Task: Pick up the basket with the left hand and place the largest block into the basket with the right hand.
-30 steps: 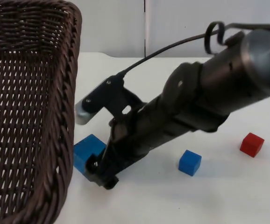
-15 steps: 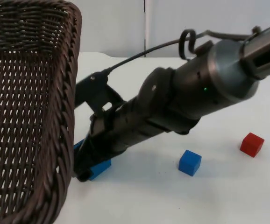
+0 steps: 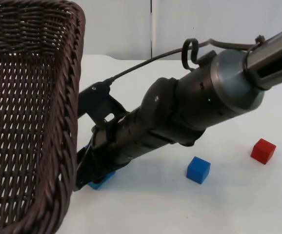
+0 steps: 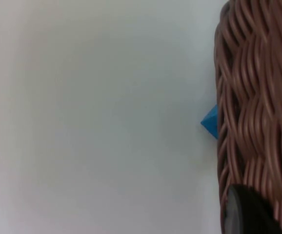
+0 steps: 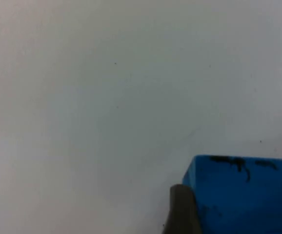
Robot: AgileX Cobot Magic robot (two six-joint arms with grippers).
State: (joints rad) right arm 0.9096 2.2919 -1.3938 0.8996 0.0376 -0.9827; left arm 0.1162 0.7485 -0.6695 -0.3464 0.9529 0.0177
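Note:
The brown wicker basket [image 3: 29, 122] hangs raised at the left of the top view. Its woven rim [image 4: 248, 97] runs along my left gripper [image 4: 243, 214], which is shut on it. The largest block, a blue cube [image 3: 102, 179], rests on the table close beside the basket's right wall, mostly covered by my right arm. My right gripper [image 3: 88, 176] is down over this cube. In the right wrist view the blue cube [image 5: 243, 195] sits right against a dark fingertip [image 5: 182, 209]. A corner of the blue cube [image 4: 210, 123] peeks out beside the basket rim.
A smaller blue cube [image 3: 198, 169] and a red cube [image 3: 263, 150] lie on the white table [image 3: 180, 209] to the right of the arm. The grey partition wall [image 3: 204, 24] stands behind.
My right arm has swung left and lowered, bringing its gripper down over the large blue cube next to the basket wall. The basket has stayed where it was.

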